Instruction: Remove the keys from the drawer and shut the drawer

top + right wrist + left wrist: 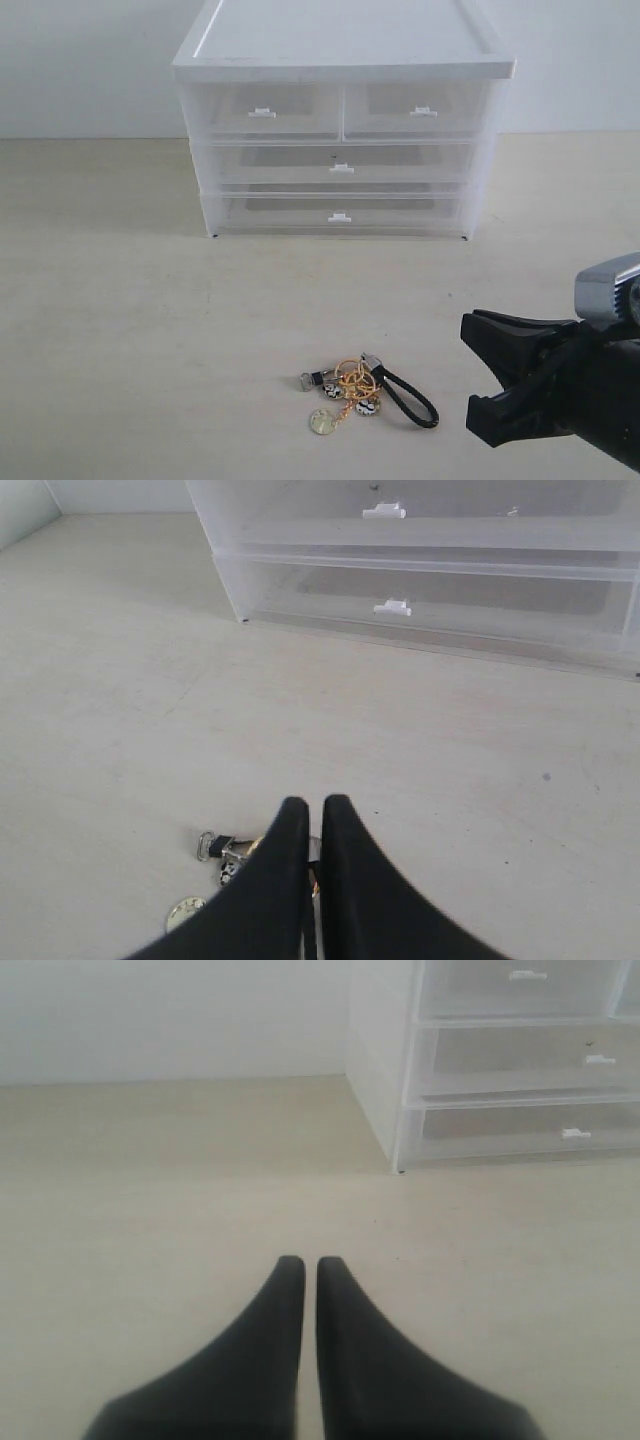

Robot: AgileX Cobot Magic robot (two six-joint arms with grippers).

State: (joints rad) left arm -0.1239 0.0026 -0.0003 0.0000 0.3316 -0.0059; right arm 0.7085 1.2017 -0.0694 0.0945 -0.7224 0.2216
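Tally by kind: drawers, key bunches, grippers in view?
Half-width drawers: 2
Full-width drawers: 2 (middle drawer, bottom drawer)
Keys: 1 bunch
Grippers: 2 (left gripper, right gripper)
Total: 7

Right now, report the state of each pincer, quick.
Left pincer: closed, holding nothing.
Right pincer: closed, holding nothing; the keys lie loose, not gripped.
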